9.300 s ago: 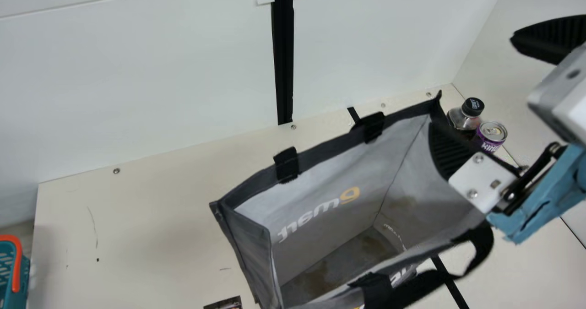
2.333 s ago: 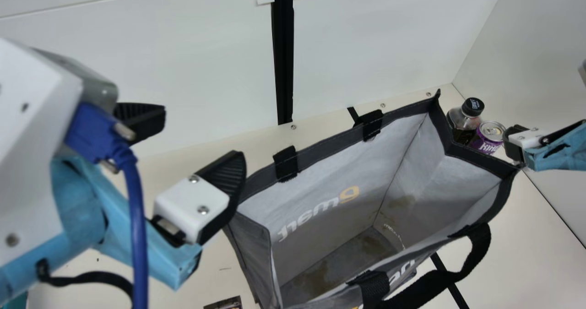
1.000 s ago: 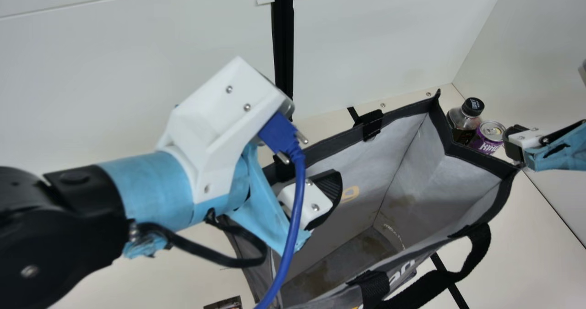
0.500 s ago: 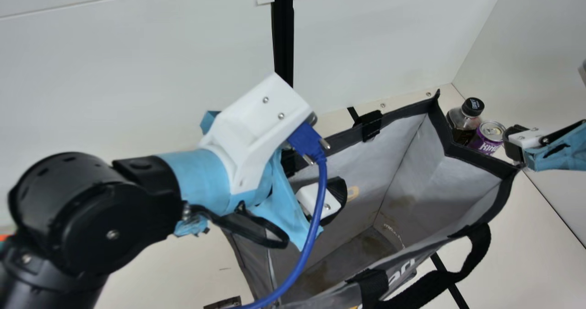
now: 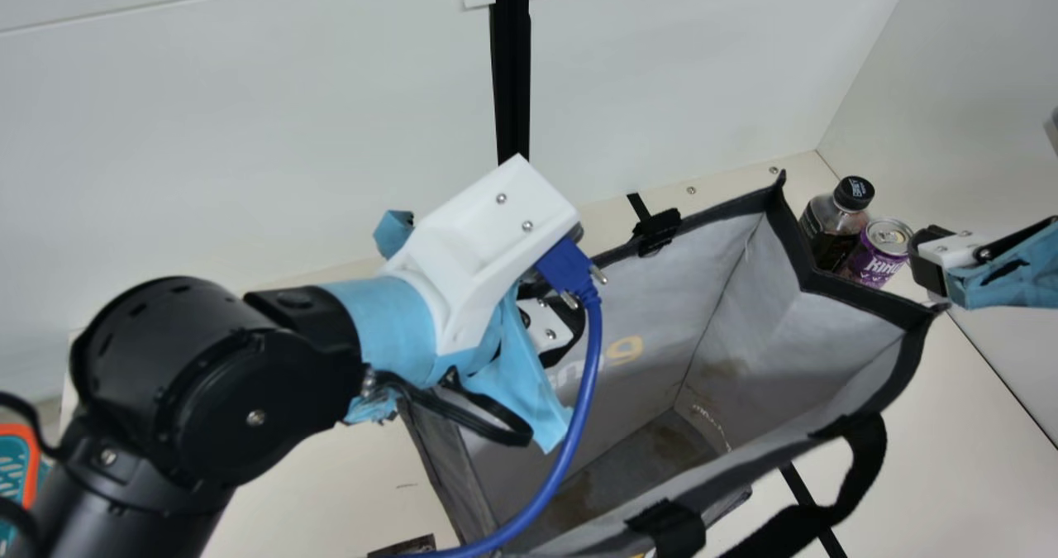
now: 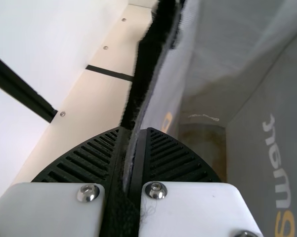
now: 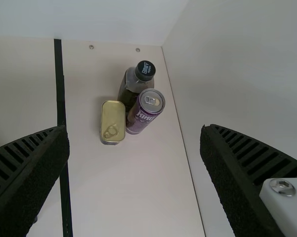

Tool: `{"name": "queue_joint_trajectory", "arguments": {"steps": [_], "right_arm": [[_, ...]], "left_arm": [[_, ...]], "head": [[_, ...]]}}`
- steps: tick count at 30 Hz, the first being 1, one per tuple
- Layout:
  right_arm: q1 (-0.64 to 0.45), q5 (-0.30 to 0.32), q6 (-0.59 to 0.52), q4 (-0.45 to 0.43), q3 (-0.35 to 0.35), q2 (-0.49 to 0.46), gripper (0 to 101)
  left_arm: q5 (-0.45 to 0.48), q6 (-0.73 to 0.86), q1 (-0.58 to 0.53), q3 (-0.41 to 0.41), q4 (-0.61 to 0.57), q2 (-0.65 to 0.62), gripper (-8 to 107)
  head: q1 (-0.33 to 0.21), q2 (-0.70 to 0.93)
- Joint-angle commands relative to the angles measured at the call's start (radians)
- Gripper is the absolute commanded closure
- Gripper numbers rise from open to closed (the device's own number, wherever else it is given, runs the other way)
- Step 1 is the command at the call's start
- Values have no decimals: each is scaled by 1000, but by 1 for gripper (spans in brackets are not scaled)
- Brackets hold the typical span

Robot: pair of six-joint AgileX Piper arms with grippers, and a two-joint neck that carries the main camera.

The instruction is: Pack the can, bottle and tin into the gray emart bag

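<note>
Gently steady the gray fabric emart bag (image 5: 769, 331); your left hand (image 6: 134, 131) pinches its black rim (image 6: 144, 74), your right hand (image 7: 134, 129) gapes empty.

Purple can (image 7: 146, 111) and black-capped bottle (image 7: 133, 89), upright on the cream table (image 7: 138, 197), possibly in contact; gold tin (image 7: 112, 121), lying flat just beside the can, pull ring uppermost. The right gripper (image 5: 929, 260) has its ribbed fingers (image 7: 237, 173) wide apart.
</note>
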Motion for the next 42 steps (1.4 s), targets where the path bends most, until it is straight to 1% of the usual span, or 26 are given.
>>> {"name": "queue_joint_trajectory", "arguments": {"steps": [1,10,20,34,42], "right_arm": [[0,0,0,0,0,0,11],[0,0,0,0,0,0,11],[0,0,0,0,0,0,11],[0,0,0,0,0,0,11],[0,0,0,0,0,0,11]], "left_arm": [[-2,-15,2,-2,11,-6,89],[-2,-104,28,3,90,-39,89],[-2,-209,77,53,184,-105,89],[-2,-374,116,76,428,-189,89],[-2,-462,131,115,571,-237,89]], "head": [[-23,-1],[-23,-1],[-23,-1],[-23,-1],[-23,-1]]}}
